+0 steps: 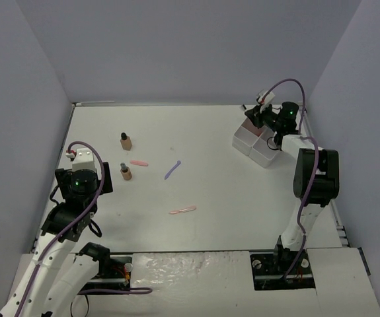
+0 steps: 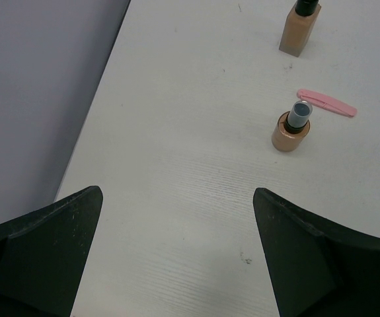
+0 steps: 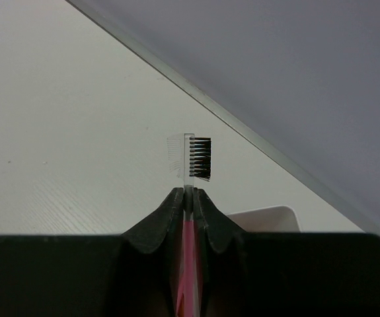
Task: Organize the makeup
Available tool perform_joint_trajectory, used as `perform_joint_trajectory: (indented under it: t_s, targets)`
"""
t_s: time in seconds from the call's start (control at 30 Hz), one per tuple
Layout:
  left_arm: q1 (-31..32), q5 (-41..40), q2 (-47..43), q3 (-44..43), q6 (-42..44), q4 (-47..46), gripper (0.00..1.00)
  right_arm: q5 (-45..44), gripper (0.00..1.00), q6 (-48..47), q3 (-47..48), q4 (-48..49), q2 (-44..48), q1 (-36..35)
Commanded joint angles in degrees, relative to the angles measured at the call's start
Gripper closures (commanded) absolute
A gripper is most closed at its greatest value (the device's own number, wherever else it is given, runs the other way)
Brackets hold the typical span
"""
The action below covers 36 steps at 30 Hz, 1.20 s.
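Observation:
Two tan bottles with dark caps stand at the left of the table, one farther back [image 1: 125, 140] and one nearer [image 1: 126, 172]. A pink, a purple and an orange-pink eyebrow razor lie loose. My left gripper [image 1: 108, 177] is open and empty, just left of the nearer bottle [image 2: 291, 127]; the farther bottle [image 2: 300, 30] and the pink eyebrow razor lie beyond it. My right gripper [image 3: 188, 195] is shut on a pink-handled brow brush [image 3: 196, 158] above the white tray [image 1: 256, 142]. Sponges and lipsticks are out of view.
The tray's corner [image 3: 269, 218] shows under the right fingers. Grey walls close in the table on the left, back and right. The right arm [image 1: 312, 175] stands along the right edge.

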State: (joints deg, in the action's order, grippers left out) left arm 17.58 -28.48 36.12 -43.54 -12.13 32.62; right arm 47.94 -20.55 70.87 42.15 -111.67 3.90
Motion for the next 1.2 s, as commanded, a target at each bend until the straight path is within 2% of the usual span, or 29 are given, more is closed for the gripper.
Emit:
perform_joint_trajectory:
  t_s: [0.0, 0.27, 0.4, 0.53, 0.6, 0.67, 0.77, 0.87, 0.97, 1.03, 1.1, 1.17]
  targets:
    - [-0.5, 0.0, 0.8, -1.5, 0.9, -3.9, 0.03, 1.4, 0.87, -1.6, -0.4, 5.7, 1.4, 0.6]
    - [-0.5, 0.5, 0.4, -1.6, 1.0, -3.9, 0.03, 0.4, 0.77, -2.4, -1.9, 4.6, 3.1, 0.6]
    - [-0.5, 0.9, -0.3, -1.6, 1.1, -4.1, 0.03, -0.7, 0.70, -0.3, -3.0, 4.8, 7.6, 0.6]
    - [-0.6, 3.1, -0.4, -1.5, 1.3, -4.7, 0.03, -2.8, 0.57, 5.8, -4.1, 4.8, 13.9, 0.0]
    - [-0.5, 6.0, 0.1, -1.6, 1.6, -5.3, 0.03, -5.1, 0.48, 11.6, -4.8, 4.3, 17.7, -0.7]
    - [-0.5, 9.2, 1.1, -2.0, 2.4, -5.6, 0.03, -6.9, 0.43, 16.1, -5.1, 3.3, 20.7, -1.4]
    - [-0.5, 21.1, 5.0, -3.9, 3.3, -5.5, 0.03, -11.3, 0.25, 29.3, -5.0, 1.3, 26.0, -3.2]
    - [-0.2, 27.0, 9.4, -5.9, 4.1, -4.8, 0.03, -14.4, 0.12, 35.7, -4.3, -3.0, 30.0, -5.4]
    - [2.8, 34.7, 15.6, -8.3, 5.1, -4.1, 0.04, -15.0, 0.00, 42.2, -4.3, -10.8, 34.6, -7.1]
    - [6.0, 35.0, 19.4, -10.0, 6.2, -3.2, 0.04, -14.2, 0.00, 46.0, -6.9, -13.5, 37.9, -7.2]
    - [12.9, 32.8, 22.5, -11.2, 7.4, -3.1, 0.04, -14.1, 0.00, 48.6, -10.6, -14.6, 41.4, -7.2]
    - [15.6, 32.6, 25.9, -12.3, 8.0, -3.2, 0.04, -14.2, 0.00, 49.0, -14.2, -16.4, 45.1, -7.1]
